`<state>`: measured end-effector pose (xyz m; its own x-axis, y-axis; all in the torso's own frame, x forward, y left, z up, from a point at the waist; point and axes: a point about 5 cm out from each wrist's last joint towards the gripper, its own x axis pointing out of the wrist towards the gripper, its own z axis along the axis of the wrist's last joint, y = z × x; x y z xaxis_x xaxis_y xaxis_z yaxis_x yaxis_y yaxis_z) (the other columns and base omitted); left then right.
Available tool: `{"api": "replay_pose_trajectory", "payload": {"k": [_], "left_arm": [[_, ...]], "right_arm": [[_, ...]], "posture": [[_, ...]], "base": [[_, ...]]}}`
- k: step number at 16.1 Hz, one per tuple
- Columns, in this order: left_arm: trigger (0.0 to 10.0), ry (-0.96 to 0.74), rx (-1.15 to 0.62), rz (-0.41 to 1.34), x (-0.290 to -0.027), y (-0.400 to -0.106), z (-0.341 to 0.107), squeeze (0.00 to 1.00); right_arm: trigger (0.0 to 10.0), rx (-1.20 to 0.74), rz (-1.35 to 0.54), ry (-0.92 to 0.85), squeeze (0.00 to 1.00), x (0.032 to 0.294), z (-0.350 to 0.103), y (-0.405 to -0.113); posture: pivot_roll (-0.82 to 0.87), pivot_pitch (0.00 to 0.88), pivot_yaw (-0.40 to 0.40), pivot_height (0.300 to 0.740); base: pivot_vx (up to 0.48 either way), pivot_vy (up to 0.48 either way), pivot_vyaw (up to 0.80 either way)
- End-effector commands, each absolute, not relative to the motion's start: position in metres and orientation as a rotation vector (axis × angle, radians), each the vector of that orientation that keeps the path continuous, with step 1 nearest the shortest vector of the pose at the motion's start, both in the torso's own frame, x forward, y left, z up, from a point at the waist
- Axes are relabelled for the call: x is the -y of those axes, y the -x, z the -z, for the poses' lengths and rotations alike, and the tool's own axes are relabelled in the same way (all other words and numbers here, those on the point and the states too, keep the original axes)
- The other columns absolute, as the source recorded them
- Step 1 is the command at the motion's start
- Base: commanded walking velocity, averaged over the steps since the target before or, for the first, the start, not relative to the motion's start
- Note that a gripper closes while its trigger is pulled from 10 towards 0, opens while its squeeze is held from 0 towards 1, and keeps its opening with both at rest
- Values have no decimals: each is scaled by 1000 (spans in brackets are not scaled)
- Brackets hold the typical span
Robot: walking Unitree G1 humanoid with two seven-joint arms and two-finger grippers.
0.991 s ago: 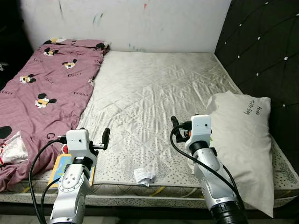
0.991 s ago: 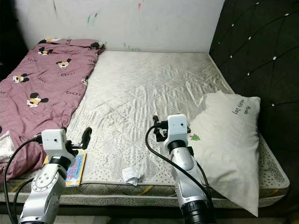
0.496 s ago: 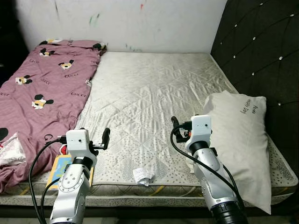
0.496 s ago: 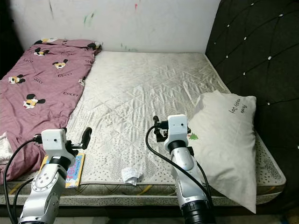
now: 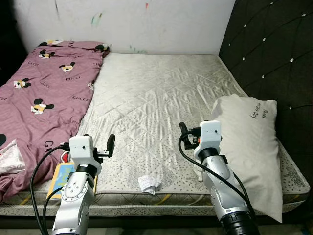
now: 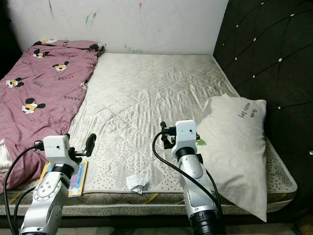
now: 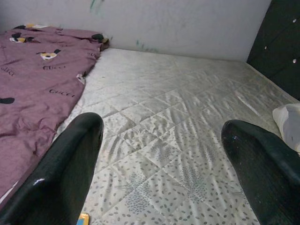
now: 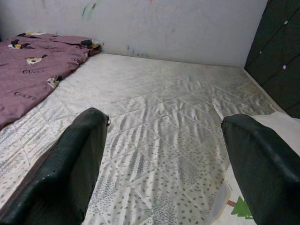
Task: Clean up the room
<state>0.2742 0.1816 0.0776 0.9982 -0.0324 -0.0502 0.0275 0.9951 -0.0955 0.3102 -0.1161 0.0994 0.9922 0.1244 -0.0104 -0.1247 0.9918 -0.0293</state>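
Little is changed from a moment ago. The whole picture is slid a bit to the left, so the camera has turned a little to the right; the things on the bed are not moved. Both arms are held in the same raised pose as before. Nothing is picked up yet, so the cleaning is judged to be at its start.

Nearest, the left gripper (image 7: 159,159) is held over the near left edge of the bed, with its fingers spread wide and nothing between them. The right gripper (image 8: 161,161) is held over the near right part, also wide open and bare.

Between the arms, at the near edge, a small crumpled paper (image 5: 149,183) is seen, white and wrinkled. By the left arm a flat, bright book (image 5: 59,178) is lying, at the edge of the blanket.

The mattress (image 5: 156,93) is pale, quilted in diamond shapes and dotted near the front. On the right a soft white pillow (image 5: 257,147) is lying, with a small green tree printed on it. On the left a pink blanket (image 5: 44,93) with cartoon mice is spread, rumpled at its near end.

Farthest, a white wall (image 5: 146,24) with small paint marks is seen, and a dark padded headboard (image 5: 271,49) on the right.
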Motion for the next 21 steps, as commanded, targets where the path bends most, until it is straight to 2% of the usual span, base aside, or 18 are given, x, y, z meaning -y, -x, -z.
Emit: {"api": "replay_pose_trajectory", "payload": {"k": [1, 14, 15, 16, 17, 18, 21], "left_arm": [[10000, 89, -62, 37, -182, -275, -77, 0], [10000, 89, -62, 37, -182, -275, -77, 0], [10000, 91, -64, 39, -182, -275, -77, 0], [10000, -112, -114, 206, -183, -254, -56, 0], [10000, -189, -143, 251, -189, -242, -46, 0], [10000, -157, -142, 189, -198, -241, -49, 0], [10000, -136, -118, 133, -205, -239, -58, 0]], "right_arm": [[10000, -3, -115, 33, 0, 118, -102, -311], [10000, -3, -115, 33, 0, 118, -102, -311], [10000, -7, -113, 37, 0, 117, -102, -311], [10000, -23, -152, 120, 0, 114, -80, -305], [10000, -33, -132, 131, 0, 118, -72, -299], [10000, -51, -142, 62, 0, 120, -73, -295], [10000, -35, -184, 45, 0, 118, -76, -290]], "posture": [[36, 0, -43, 740], [36, 0, -43, 740], [0, 0, 0, 740], [99, 0, -19, 740], [90, 0, -12, 740], [88, 0, -11, 740], [98, 0, -23, 740]], "base": [[0, 0, 0], [0, 0, 0], [0, 0, 0], [0, 0, 0], [0, 0, 0], [0, 0, 0], [0, 0, 0]]}}
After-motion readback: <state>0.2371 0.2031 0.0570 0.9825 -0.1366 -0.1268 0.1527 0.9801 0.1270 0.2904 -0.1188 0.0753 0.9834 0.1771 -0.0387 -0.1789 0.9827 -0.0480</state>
